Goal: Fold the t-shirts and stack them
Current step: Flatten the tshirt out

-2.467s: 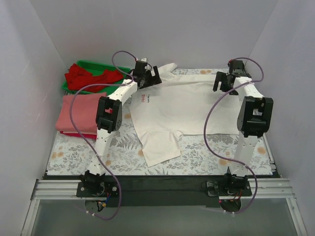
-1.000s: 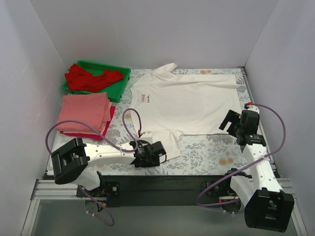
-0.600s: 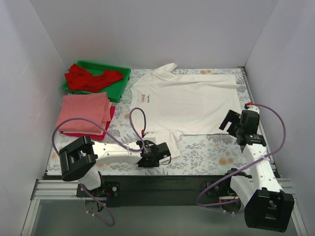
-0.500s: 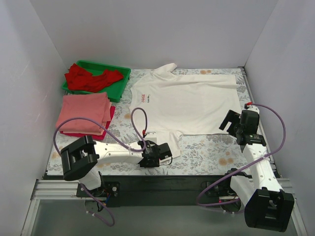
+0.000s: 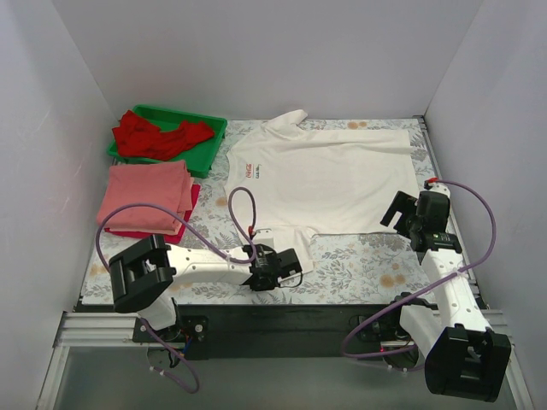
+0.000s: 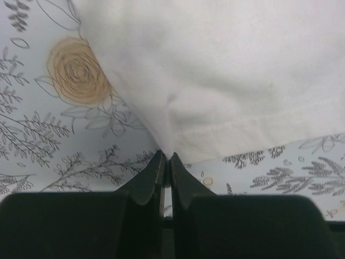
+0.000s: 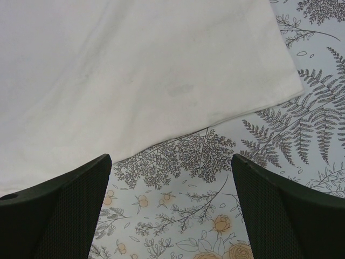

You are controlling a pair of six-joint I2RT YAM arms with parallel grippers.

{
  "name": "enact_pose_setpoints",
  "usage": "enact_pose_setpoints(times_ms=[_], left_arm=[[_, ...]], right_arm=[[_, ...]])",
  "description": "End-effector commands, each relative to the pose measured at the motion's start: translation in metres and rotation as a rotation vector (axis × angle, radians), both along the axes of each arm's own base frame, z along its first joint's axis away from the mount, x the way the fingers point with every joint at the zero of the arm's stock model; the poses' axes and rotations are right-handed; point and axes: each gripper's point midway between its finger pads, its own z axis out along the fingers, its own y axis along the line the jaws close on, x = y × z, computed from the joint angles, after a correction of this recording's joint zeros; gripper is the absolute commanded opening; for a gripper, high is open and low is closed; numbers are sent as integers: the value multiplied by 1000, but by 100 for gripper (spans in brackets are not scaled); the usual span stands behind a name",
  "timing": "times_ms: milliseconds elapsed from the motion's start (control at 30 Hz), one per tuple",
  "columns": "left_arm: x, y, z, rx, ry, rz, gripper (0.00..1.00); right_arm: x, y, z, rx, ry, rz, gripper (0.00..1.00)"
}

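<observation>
Nearest, at the near sleeve [image 5: 286, 243] of the white t-shirt [image 5: 325, 179], the left claw [image 6: 166, 162] has its fingers pressed together on the hem. The fabric puckers into the tips, so it looks pinched. Over the last second the claw slid rightward across the flowered cloth [image 5: 359, 256] to reach that hem. At the shirt's near right corner the right claw [image 7: 171, 157] hangs spread wide, unmoved in that second and holding nothing. Both arms were at the shirt's far edge a little earlier. Spreading therefore seems done, and the first fold, sleeve inward, looks ready to start. Left of the shirt lies a folded pink stack [image 5: 145, 196]. Beyond it, red shirts [image 5: 158, 137] wait in a green tray [image 5: 212, 141].
</observation>
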Motion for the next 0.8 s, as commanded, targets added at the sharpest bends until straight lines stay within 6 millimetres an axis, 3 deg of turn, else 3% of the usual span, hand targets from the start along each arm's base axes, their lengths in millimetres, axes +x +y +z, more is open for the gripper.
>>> enact_pose_setpoints(times_ms=[0,133,267,367,500,600,767], left_arm=[[20,65,-25,199,-23,116,0],[71,85,-12,123,-78,234,0],[127,112,21,-3,-204,341,0],[145,131,23,-39,-212,391,0],[156,129,21,-51,-212,376,0],[155,123,13,-71,-183,369,0],[150,123,7,-77,-176,346,0]], right_arm=[[2,-3,-6,4,11,-21,98],[3,0,-12,26,41,-11,98],[0,-8,-24,29,92,-59,98],[-10,-23,-36,44,132,-150,98],[-31,-59,-56,109,164,-344,98],[-34,-66,-59,148,175,-372,98],[-37,-61,-65,173,193,-362,95]])
